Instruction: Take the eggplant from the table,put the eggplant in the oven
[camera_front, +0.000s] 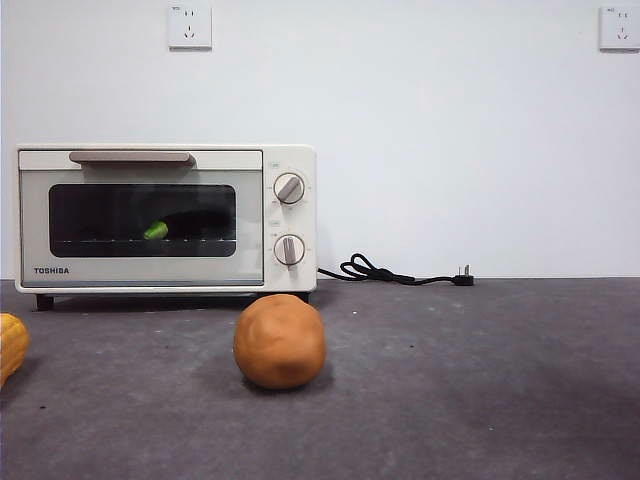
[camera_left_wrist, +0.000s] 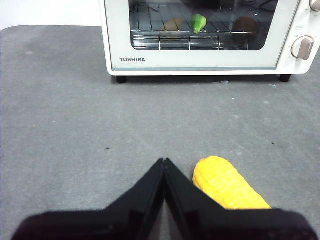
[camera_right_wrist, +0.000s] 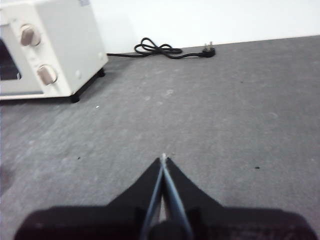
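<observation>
Two grippers idling low over table (camera_front: 480, 380), left gripper (camera_left_wrist: 164, 162) and right gripper (camera_right_wrist: 164, 159) pressed together, empty; eggplant (camera_front: 190, 224) lying inside closed oven (camera_front: 165, 218).

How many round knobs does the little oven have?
2. Both are on the right side of the oven's front, beside the closed glass door: the upper knob sits directly above the lower knob. None seem hidden.

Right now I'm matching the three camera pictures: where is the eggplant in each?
Front view: the eggplant lies inside the oven, behind its shut glass door.
Left wrist view: its green cap shows on the rack through the door.
Right wrist view: not visible.
Shared landmark: the oven's two knobs.
</observation>
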